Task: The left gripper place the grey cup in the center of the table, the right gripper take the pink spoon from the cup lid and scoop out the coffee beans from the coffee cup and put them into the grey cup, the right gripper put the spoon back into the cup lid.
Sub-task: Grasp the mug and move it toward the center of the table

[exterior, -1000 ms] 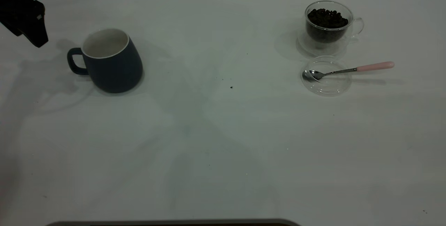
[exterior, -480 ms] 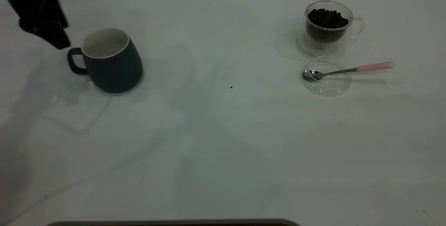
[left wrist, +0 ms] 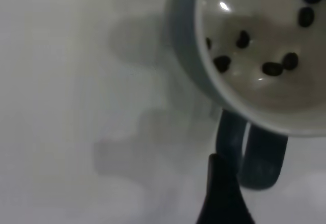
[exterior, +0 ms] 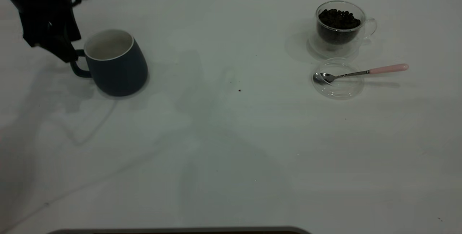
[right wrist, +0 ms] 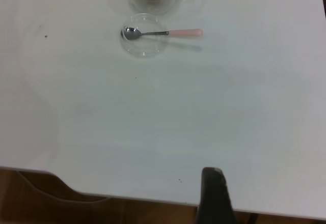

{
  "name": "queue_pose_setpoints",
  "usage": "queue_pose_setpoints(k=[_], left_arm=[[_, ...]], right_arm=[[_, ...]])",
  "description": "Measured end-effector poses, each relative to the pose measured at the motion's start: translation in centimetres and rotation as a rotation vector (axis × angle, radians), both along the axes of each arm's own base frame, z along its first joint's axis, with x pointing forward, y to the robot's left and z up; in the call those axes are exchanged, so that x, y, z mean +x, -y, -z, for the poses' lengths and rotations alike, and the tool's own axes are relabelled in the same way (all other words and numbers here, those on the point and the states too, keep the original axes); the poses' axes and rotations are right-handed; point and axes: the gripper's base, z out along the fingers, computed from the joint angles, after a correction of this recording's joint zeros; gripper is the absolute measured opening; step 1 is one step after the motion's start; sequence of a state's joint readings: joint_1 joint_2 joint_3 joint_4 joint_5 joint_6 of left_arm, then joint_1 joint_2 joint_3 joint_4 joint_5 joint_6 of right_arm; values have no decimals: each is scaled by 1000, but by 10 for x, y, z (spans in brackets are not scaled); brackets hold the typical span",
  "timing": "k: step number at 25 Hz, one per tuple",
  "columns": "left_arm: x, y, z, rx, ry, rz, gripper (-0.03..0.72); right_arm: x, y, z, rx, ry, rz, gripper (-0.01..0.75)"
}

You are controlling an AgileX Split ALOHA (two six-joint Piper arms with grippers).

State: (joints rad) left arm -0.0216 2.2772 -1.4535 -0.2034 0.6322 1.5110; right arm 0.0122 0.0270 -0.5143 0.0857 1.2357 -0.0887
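No step of the task is seen completed: the grey cup [exterior: 115, 62], a few beans inside, is reached at its handle by the left gripper [exterior: 66, 51], whose fingers are wide open. The pink spoon [exterior: 361, 72] lies far off on the cup lid [exterior: 339, 89]; the right gripper is barely glimpsed.

Left side: grey cup [exterior: 115, 64] on the surface [exterior: 231, 147], left claw [exterior: 66, 55] at its handle.
Right side: coffee cup [exterior: 341, 28] behind cup lid [exterior: 337, 87]; pink spoon [exterior: 361, 72] on lid.
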Motion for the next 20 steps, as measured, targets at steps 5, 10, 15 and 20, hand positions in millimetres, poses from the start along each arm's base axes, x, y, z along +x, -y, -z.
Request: queue_pose_setpoints(k=[5,10,15,20], left_arm=[[0,4,14,3,-10,9,567],[1,18,24,11,13,62,567],[1,46,24,8,51,113,567],[1,72,25,-46,84,67,567]], right_arm=[[0,0,0,0,0,0,578],[0,0,0,0,0,0,578],[0,0,0,0,0,0,578],[0,0,0,0,0,0,578]])
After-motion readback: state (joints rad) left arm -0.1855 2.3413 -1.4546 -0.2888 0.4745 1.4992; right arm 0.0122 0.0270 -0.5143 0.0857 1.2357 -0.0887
